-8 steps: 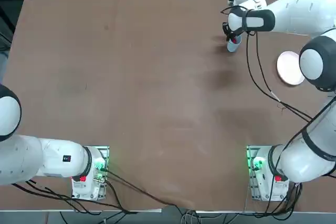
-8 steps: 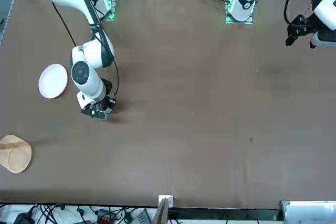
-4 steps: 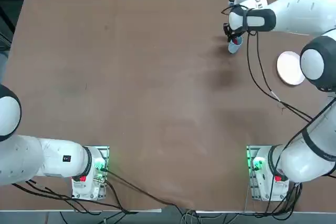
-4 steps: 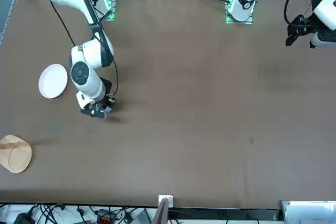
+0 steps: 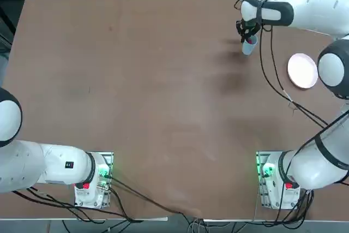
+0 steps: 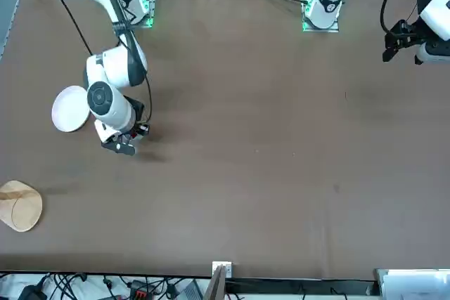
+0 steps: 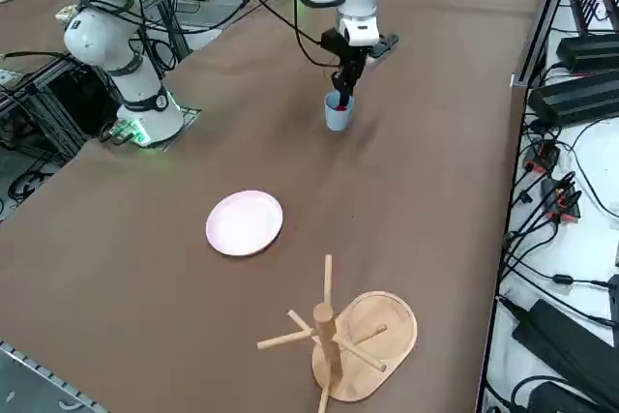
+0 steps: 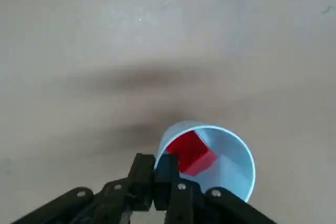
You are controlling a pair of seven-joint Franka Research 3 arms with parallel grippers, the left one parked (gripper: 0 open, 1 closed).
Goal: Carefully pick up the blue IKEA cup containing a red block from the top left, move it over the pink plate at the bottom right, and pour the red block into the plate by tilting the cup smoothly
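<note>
Fingers (image 8: 167, 169) pinching blue cup's (image 8: 223, 156) rim.

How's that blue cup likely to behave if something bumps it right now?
The blue cup would probably swing or twist, since the right gripper pinches only its wall. The loose red block inside might slide.

Has smooth, white, round-edged right arm (image 5: 322, 9) with dark grey bands, long black bendy cables (image 6: 72, 20), green glowing light (image 5: 267, 171). At arm's end, black right gripper (image 8: 156, 162) with little round silver screws (image 8: 181, 186).
</note>
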